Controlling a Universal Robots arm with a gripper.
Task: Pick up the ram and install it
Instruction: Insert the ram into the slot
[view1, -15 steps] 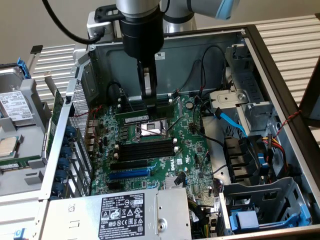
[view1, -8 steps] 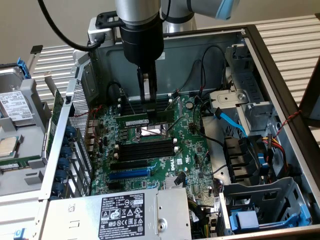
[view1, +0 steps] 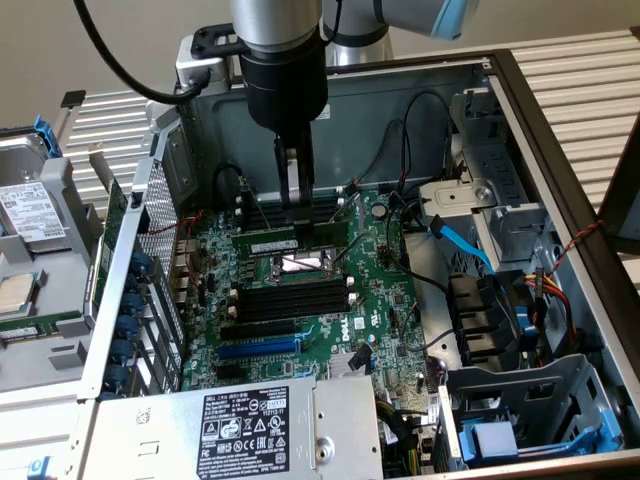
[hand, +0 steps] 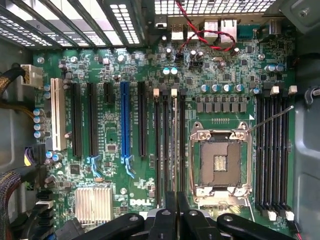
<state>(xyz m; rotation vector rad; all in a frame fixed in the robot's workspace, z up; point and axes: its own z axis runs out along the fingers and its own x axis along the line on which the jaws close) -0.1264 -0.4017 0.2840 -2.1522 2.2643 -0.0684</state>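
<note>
My gripper (view1: 295, 205) hangs from the arm over the middle of the motherboard (view1: 385, 300), fingers pointing down and shut on the ram (view1: 270, 244). The ram is a thin green stick with a white label, held level by its upper edge above the board, in front of the far slots. In the wrist view the fingertips meet at the gripper (hand: 173, 212), and the ram (hand: 174, 150) shows edge-on as a narrow strip. It lies along the bank of black memory slots (hand: 165, 150) beside the CPU socket (hand: 220, 160). I cannot tell whether it touches a slot.
The open CPU socket (view1: 300, 265) lies just below the ram, with black memory slots (view1: 295, 297) on its near side. A blue expansion slot (view1: 258, 348), a power supply (view1: 250, 430), blue cables (view1: 460, 240) and a drive cage (view1: 520, 400) surround the board inside the case walls.
</note>
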